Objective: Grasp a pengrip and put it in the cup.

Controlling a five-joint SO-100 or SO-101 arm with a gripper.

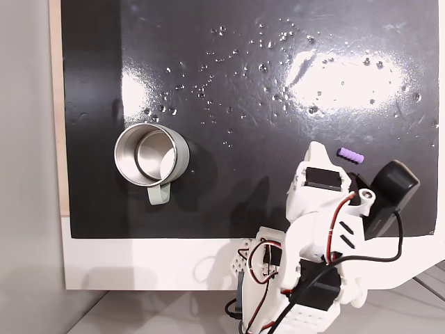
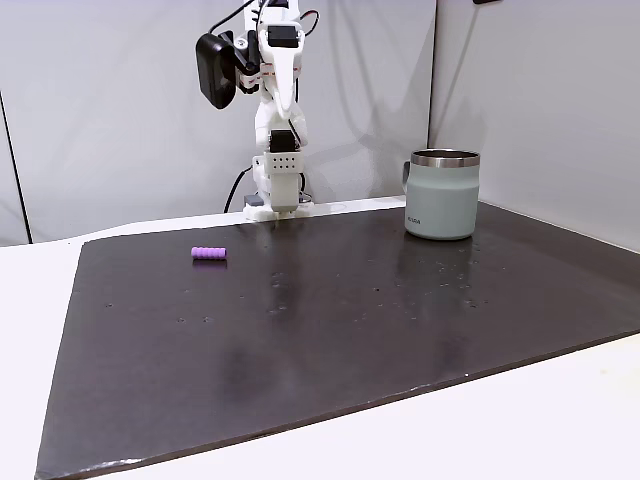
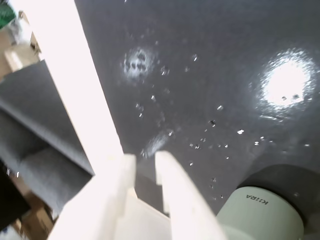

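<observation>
Lying loose on the glossy black mat [image 2: 330, 330], well apart from the gripper [image 3: 145, 165] and off to one side of it: the purple pengrip [image 2: 209, 253], on its side, ribs running around its short barrel. Seen from above just past the folded arm [image 1: 327, 229], at [image 1: 350, 155]. Probably very light and rubbery, so likely to squash a little and to roll or skid on the slick mat if nudged from one end. Best taken across the middle of the barrel, with the white fingers [image 3: 170, 175] set square to its long axis (a pinch near an end could flick it away). Ribbing should give decent friction once pinched, so a gentle squeeze ought to do.

Gripper jaws nearly together in the wrist view, only a narrow slot between them, holding nothing, raised above the mat and tucked back near the arm's base. Wider opening needed before coming down.

Standing upright on the far side of the gripper from the pengrip: the pale grey-green steel-lined mug [image 1: 151, 158], handle [image 1: 160, 195] toward the mat's edge, mouth open; its lower wall just beside the fingers in the wrist view [image 3: 260, 215]. Wide target, so a plain drop from above should be forgiving.
</observation>
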